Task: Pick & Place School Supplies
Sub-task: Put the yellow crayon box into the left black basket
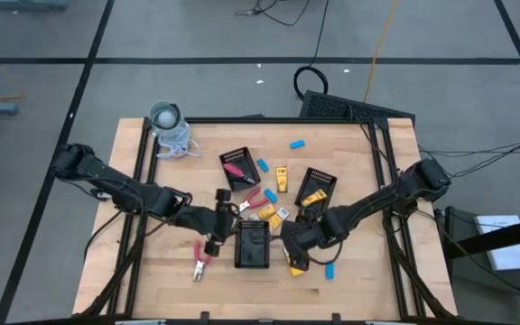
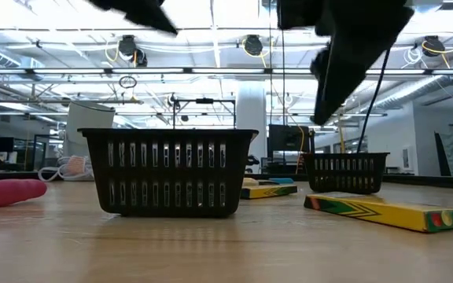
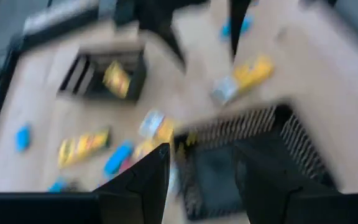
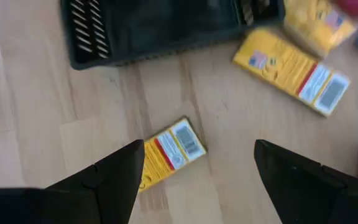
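Observation:
The school supplies lie scattered around three black slotted trays. The far-left tray (image 1: 239, 167) holds a red-handled tool, the far-right tray (image 1: 317, 187) a yellow block, and the near tray (image 1: 252, 244) looks empty. My left gripper (image 1: 227, 226) hovers open at the near tray's left side, with that tray (image 3: 241, 149) ahead of its fingers. My right gripper (image 4: 197, 165) hangs open to the near tray's right, over a yellow block (image 4: 166, 152) that lies flat on the table by one fingertip. Red pliers (image 1: 201, 262) lie near the front left.
Loose yellow blocks (image 1: 282, 178) and blue pieces (image 1: 297, 143) lie between the trays, and one blue piece (image 1: 329, 271) lies front right. A grey-white cup (image 1: 165, 117) with a cord stands at the far left corner. A black frame (image 1: 377, 135) runs around the tabletop.

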Controlling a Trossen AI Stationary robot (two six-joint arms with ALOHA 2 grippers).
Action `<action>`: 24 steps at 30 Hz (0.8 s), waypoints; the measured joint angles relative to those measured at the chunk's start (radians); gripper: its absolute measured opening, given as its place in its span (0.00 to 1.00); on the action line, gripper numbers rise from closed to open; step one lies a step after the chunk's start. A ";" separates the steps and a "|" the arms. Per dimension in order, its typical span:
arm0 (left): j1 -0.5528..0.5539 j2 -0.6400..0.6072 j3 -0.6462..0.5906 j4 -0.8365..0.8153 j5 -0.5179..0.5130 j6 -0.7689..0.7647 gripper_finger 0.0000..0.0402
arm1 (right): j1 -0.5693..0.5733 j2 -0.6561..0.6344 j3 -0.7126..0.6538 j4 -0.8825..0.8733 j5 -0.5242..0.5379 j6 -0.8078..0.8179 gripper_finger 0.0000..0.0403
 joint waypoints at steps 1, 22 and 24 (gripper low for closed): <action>0.000 0.011 0.002 0.041 0.024 0.009 0.44 | 0.010 0.000 0.002 -0.018 0.022 -0.006 0.74; 0.056 0.558 0.427 -0.032 0.309 0.204 0.44 | 0.196 -0.154 0.001 -0.507 0.367 0.182 0.74; 0.056 0.609 0.477 -0.069 0.319 0.250 0.44 | 0.211 -0.165 0.001 -0.549 0.369 0.208 0.74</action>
